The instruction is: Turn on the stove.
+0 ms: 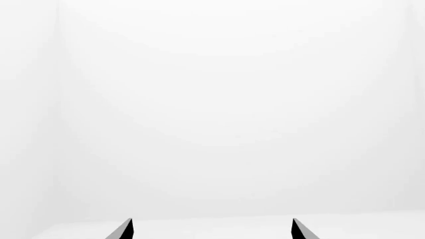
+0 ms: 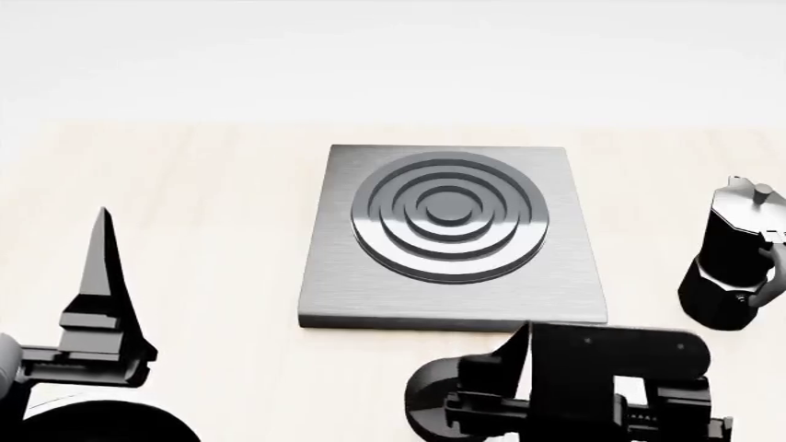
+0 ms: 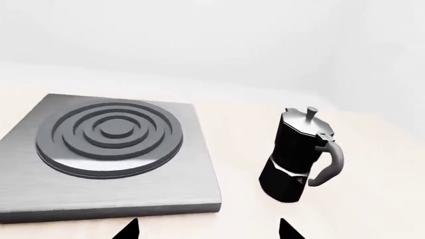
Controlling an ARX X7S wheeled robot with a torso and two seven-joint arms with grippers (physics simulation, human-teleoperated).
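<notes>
Four concentric rings, brushed-metal stove (image 2: 565, 276)

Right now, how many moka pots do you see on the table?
1: the moka pot stands upright right of the stove, apart from it. The right arm may hide others.

You are looking at a bare simulated kitchen set-up: a pale wooden tabletop (image 2: 209, 230) carries a flat grey stove (image 2: 452, 241) with raised dark concentric rings, and a black moka pot (image 2: 737, 267) stands upright to its right. Blank white walls (image 3: 199, 40) enclose the scene.
</notes>
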